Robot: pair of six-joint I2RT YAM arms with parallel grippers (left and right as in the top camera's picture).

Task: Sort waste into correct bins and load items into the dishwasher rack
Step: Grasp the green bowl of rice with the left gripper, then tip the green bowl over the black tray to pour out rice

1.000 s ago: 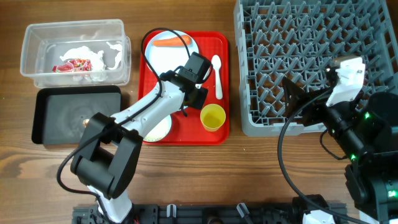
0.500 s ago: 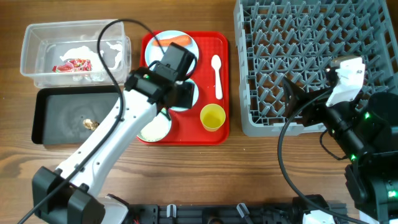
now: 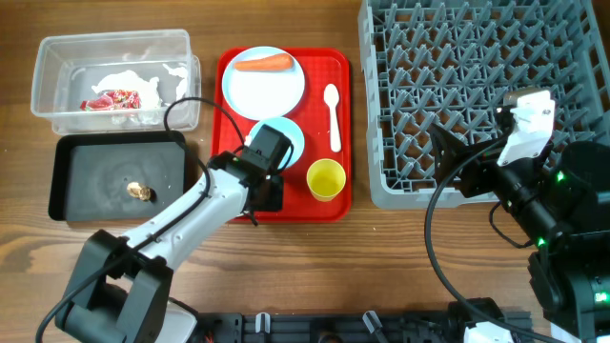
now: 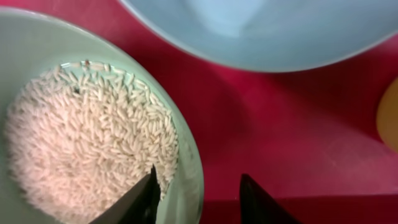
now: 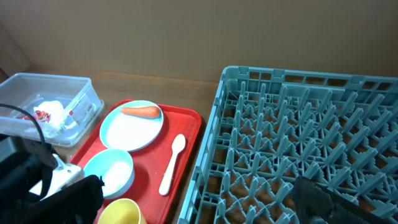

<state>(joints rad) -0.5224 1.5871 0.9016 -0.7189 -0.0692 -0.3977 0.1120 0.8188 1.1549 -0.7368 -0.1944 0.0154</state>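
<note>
Overhead view: the left gripper (image 3: 262,195) has swung back from over the middle of the red serving tray (image 3: 341,205) down to the tray's 7 o'clock corner. The carrot (image 3: 263,63) lies untouched on the plate, and no dish stands in the rack (image 3: 477,57) yet. The right gripper (image 3: 448,157) hangs over the rack as before.

Left wrist view: the jaws are spread and grasp nothing. One finger is over the rice (image 4: 87,149) inside the green bowl (image 4: 186,168), the other is over bare tray, and the rim lies between them. The small blue bowl (image 4: 261,31) sits at 12 o'clock. My reading is that a rim pinch comes next, to carry the rice to a bin.

Right wrist view: too little of the right gripper's fingers shows, so I cannot tell whether they are spread or closed
</note>
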